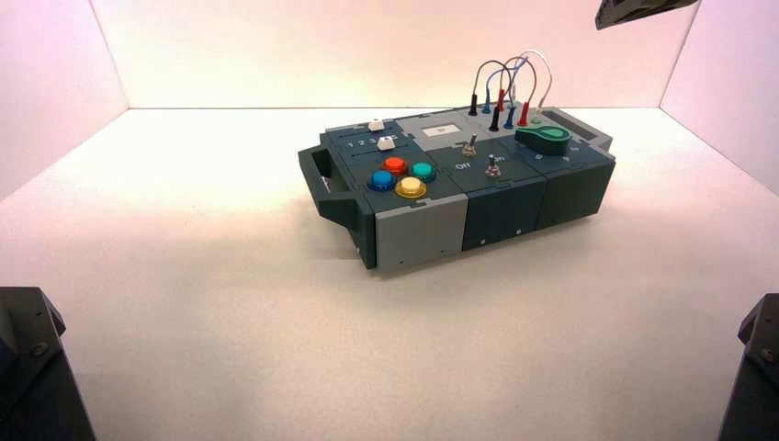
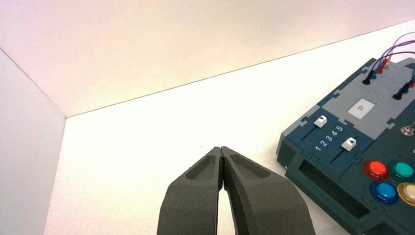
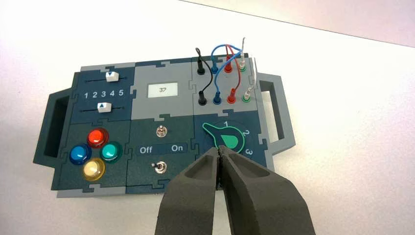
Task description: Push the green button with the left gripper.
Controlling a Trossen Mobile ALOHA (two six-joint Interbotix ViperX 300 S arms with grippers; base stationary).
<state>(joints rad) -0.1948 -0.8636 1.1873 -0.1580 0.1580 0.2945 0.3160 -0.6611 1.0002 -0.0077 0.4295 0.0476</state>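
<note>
Matte wedge-shaped left end effector [image 2: 221, 155] closed, near box [image 2: 313, 161].

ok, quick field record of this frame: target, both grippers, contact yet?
target: green button, in the four-button cluster beside red, blue and yellow
left gripper: shut, off the box's slider end, above the table
right gripper: shut, above the box near the green knob
contact: none; button not yet pressed
display: reads 37
</note>
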